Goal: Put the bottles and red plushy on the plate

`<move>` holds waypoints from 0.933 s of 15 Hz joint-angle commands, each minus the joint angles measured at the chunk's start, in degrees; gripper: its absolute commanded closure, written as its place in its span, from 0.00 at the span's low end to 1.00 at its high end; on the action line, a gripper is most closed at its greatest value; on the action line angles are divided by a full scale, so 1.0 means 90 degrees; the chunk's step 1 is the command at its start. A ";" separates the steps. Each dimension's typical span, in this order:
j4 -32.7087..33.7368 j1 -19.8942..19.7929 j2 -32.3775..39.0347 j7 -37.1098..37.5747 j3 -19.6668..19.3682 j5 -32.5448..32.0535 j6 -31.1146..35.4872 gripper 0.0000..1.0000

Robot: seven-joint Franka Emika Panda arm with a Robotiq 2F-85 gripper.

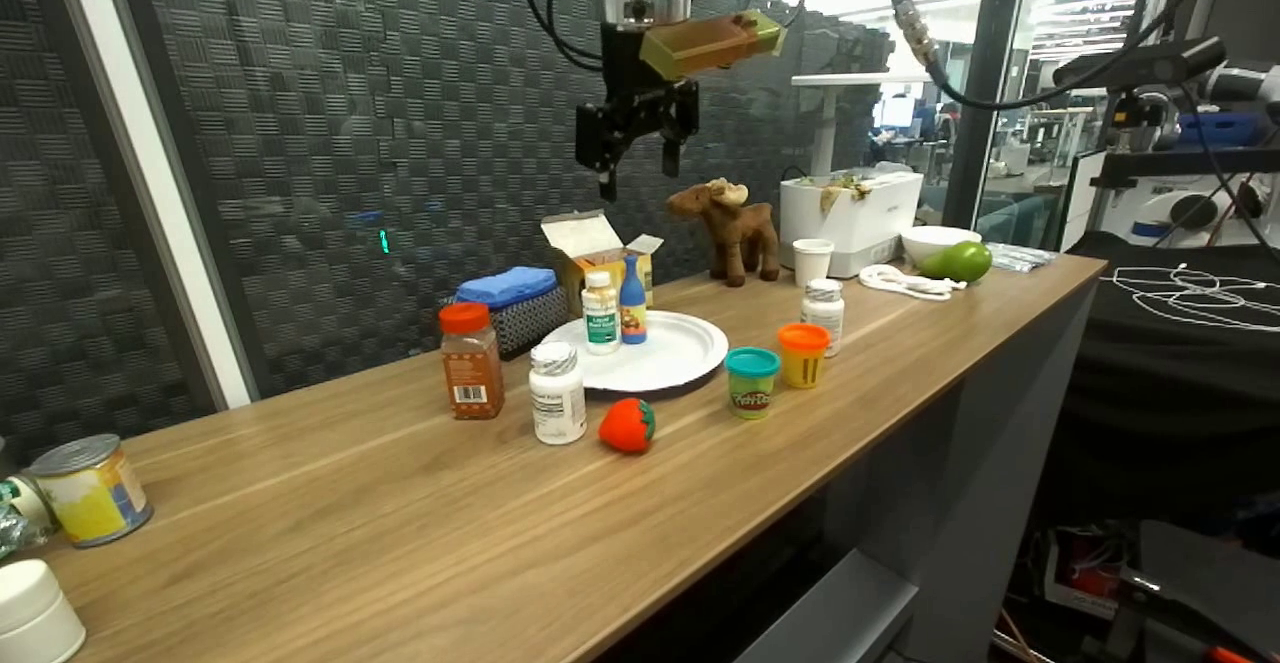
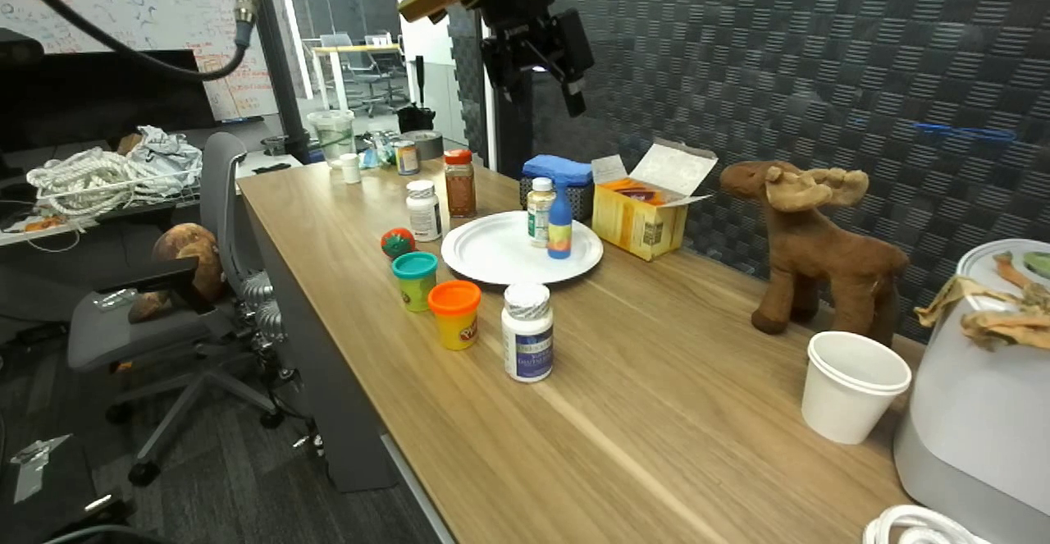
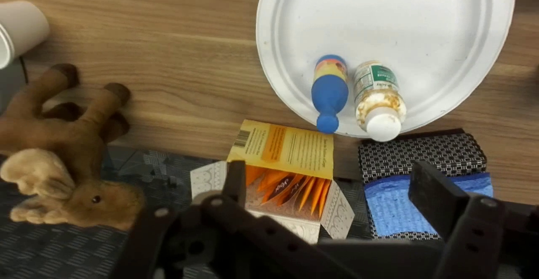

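On the round white plate [image 1: 680,351] stand two upright bottles: a blue one [image 1: 633,305] and a white one with a green label [image 1: 602,321], side by side near its back rim. Off the plate are a reddish-brown bottle with a red cap [image 1: 471,368], a white bottle [image 1: 558,401] close to the rim, and another white bottle [image 2: 527,339] with a purple-blue label. The red plushy [image 1: 627,426] lies on the table in front of the plate. High above the table, my gripper [image 1: 640,173] is open; nothing is between its fingers in the wrist view.
Two Play-Doh tubs, teal-lidded [image 1: 751,383] and orange-lidded [image 1: 803,355], stand near the front edge. Behind the plate are an open yellow box [image 2: 644,220] and a patterned box with a blue cloth [image 3: 425,203]. A brown plush moose [image 2: 828,257] and white cup [image 2: 849,388] stand beyond.
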 commanded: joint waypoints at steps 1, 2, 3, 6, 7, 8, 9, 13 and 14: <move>-0.1555 0.0159 -0.1204 0.1139 -0.0022 -0.0290 0.0183 0.00; -0.1892 0.0131 -0.1436 0.1326 0.0029 -0.0227 0.0215 0.00; -0.2238 0.0065 -0.1634 0.1508 0.0052 -0.0135 0.0324 0.00; -0.3199 -0.0130 -0.2230 0.2218 0.0053 -0.0194 0.0677 0.00; -0.3417 -0.0231 -0.2367 0.2435 0.0042 -0.0246 0.0760 0.00; -0.3600 -0.0340 -0.2482 0.2504 0.0039 -0.0189 0.0807 0.00; -0.3736 -0.0466 -0.2558 0.2443 0.0012 -0.0045 0.0842 0.00; -0.4037 -0.0921 -0.2648 0.1795 -0.0172 0.0427 0.1048 0.00; -0.4065 -0.0998 -0.2633 0.1596 -0.0217 0.0536 0.1100 0.00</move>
